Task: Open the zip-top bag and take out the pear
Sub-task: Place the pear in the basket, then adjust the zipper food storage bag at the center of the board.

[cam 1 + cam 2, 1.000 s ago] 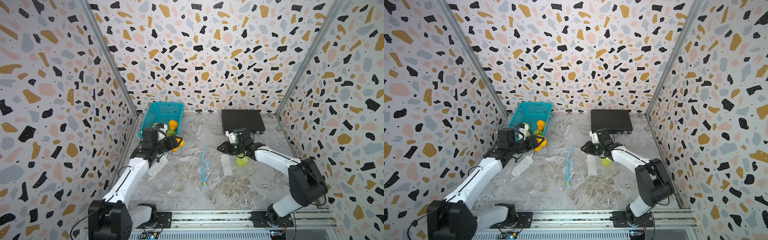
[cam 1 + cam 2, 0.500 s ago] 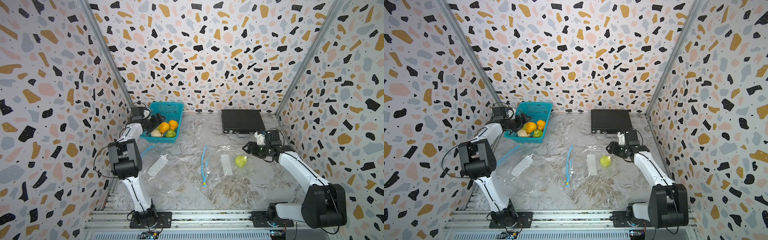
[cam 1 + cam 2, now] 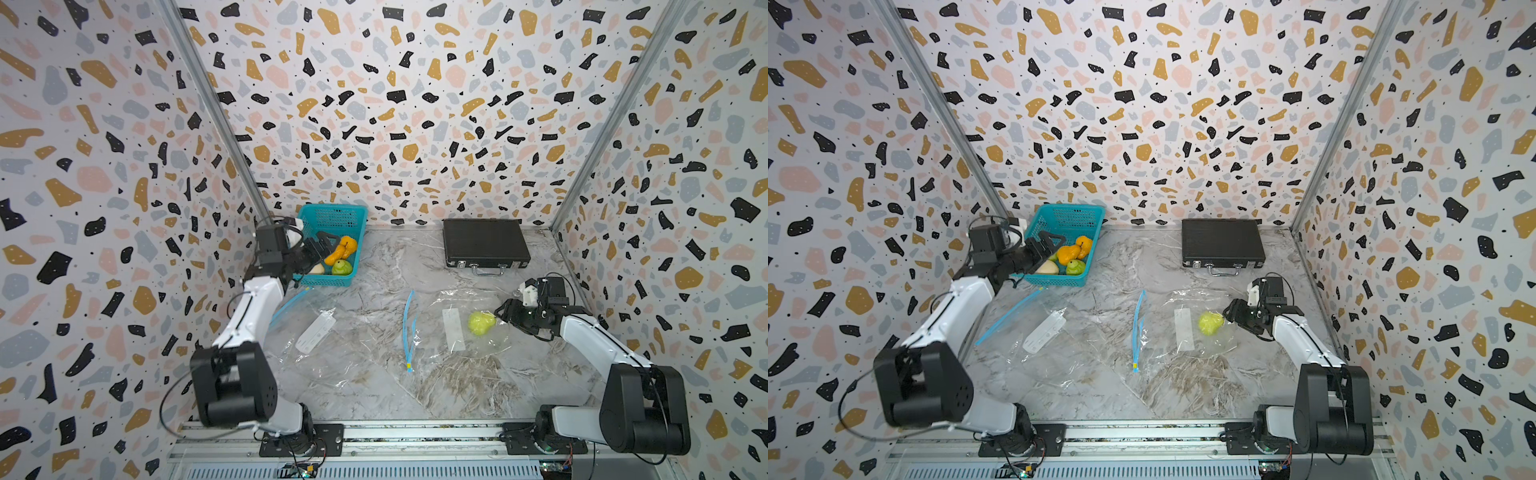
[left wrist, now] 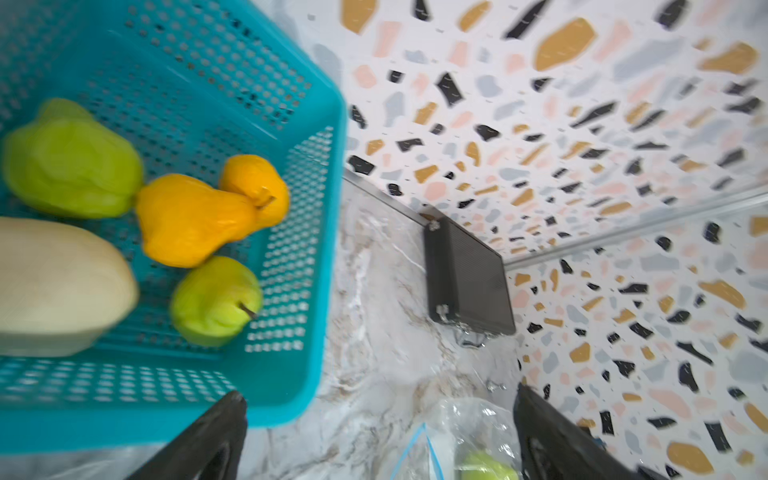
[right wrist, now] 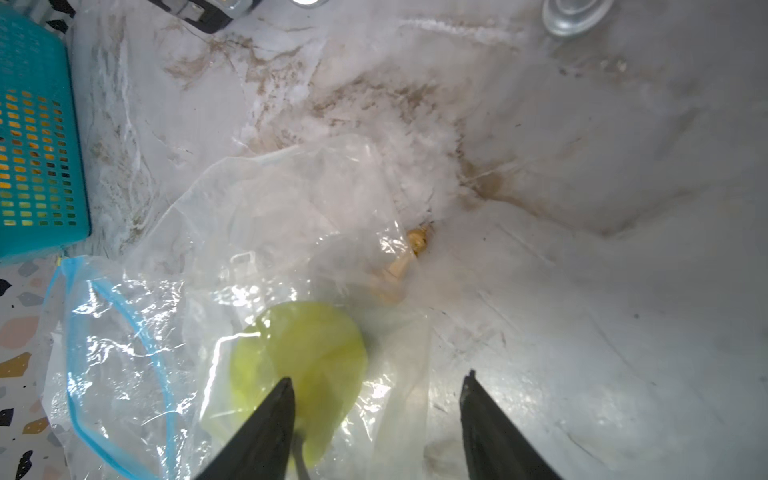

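Lying in the zip-top bag (image 3: 432, 301), the pear (image 3: 481, 323) sits just beside parted right jaws; left jaws gape

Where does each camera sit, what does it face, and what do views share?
Top views: high in front, looking down on left arm, right arm, basket, pear in zip-top bag.
Left wrist: on its arm, faces basket; open left gripper shows.
Right wrist: on its arm, faces pear; open right gripper shows.
Shared: all show basket and pear.

Lab robot cell: terrazzo-print panels (image 3: 415, 104) at 9, 12, 3 o'clock; marble-print tabletop (image 3: 374, 395); aluminium rail (image 3: 415, 432) at 6 o'clock carries my left arm (image 3: 249, 316) and right arm (image 3: 598, 340).
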`<state>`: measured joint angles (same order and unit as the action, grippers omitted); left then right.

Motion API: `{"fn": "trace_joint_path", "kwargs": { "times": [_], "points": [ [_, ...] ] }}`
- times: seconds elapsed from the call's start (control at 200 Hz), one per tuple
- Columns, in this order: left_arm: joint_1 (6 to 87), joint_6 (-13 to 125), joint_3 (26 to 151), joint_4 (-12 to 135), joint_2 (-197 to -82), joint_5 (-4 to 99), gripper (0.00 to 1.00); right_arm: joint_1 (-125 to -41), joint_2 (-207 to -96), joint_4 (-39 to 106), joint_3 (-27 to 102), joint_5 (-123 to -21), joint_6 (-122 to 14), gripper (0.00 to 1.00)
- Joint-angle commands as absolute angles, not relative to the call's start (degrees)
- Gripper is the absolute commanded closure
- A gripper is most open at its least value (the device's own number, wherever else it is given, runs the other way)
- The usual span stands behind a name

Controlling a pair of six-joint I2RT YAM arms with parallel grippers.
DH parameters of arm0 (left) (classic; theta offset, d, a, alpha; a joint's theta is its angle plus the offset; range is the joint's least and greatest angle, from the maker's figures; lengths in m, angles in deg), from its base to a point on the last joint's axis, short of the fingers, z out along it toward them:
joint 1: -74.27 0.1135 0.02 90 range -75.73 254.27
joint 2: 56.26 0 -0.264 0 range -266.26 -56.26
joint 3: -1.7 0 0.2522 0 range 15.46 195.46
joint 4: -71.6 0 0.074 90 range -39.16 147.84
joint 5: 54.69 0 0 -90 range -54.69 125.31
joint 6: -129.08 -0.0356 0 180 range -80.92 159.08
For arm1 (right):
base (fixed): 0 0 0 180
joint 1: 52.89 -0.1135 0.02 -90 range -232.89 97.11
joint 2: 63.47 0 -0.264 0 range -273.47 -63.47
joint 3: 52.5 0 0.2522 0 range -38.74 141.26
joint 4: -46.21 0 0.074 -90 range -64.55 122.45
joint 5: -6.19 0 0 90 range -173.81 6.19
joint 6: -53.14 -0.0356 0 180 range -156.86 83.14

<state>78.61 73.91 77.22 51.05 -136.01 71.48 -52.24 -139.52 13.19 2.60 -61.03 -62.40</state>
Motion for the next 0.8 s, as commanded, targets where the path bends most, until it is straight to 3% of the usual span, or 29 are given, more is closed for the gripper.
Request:
{"fn": "trace_joint_path", "kwargs": {
  "times": [0.0, 0.075, 0.125, 0.325, 0.501, 0.796],
  "points": [
    [74.1, 78.3, 63.0, 58.0, -131.9, 72.5, 0.01, -52.2, -139.9, 13.8, 1.6, -59.4, -61.9, 0.37],
    [71.2, 80.6, 55.7, 61.8, -128.3, 71.9, 0.01, -52.2, -137.2, 17.1, -0.8, -55.9, -63.2, 0.38],
    [69.2, 82.0, 52.8, 64.2, -126.5, 72.0, 0.01, -52.2, -136.4, 16.8, -1.0, -54.5, -63.1, 0.44],
    [62.6, 85.6, 47.6, 72.1, -127.8, 70.4, 0.01, -52.2, -133.6, 12.3, -0.7, -51.6, -62.1, 1.00],
    [62.3, 89.6, 43.0, 82.7, -135.0, 71.1, 0.01, -53.8, -127.6, 3.8, 5.0, -49.1, -61.6, 1.00],
    [59.6, 91.1, 42.3, 88.2, -141.5, 71.3, 0.01, -56.0, -122.2, -3.3, 11.1, -45.9, -62.5, 1.00]
  ]
}}
